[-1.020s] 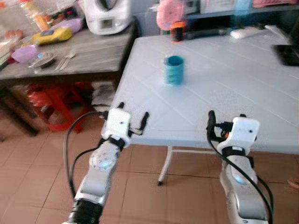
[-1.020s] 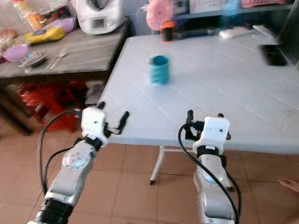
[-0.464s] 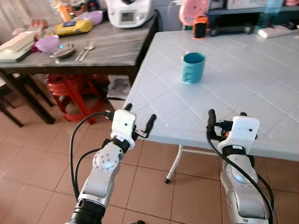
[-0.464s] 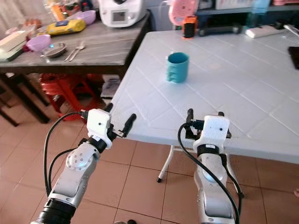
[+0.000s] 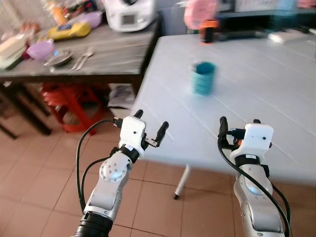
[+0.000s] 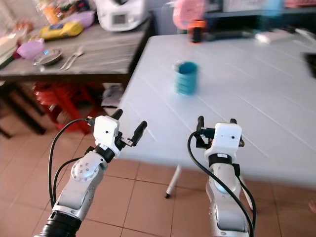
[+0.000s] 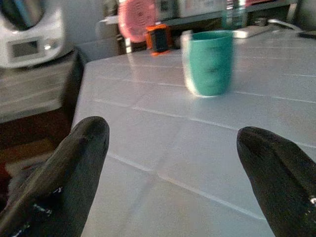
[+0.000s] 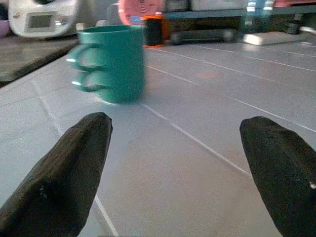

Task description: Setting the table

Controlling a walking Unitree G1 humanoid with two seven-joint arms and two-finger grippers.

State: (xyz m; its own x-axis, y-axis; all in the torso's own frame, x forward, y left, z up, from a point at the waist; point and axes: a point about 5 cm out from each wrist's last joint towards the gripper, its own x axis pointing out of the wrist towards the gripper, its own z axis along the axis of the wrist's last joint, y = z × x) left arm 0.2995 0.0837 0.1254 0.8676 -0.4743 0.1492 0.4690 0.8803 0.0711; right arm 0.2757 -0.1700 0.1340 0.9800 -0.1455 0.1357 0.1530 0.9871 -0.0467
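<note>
Camera swung left, one teal mug (image 5: 203,78), two pincers spread

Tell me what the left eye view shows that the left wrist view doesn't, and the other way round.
Left eye view alone: both silver arms, the right claw open at the white table's near edge, the purple bowl, the steel bowl with cutlery beside it, the yellow packet, the red stool and the tiled floor.

Left wrist view alone: a close look along the left claw, its black fingers spread wide.

Both: the teal mug upright on the white table, the orange and black object, the pink item and the white appliance.
</note>
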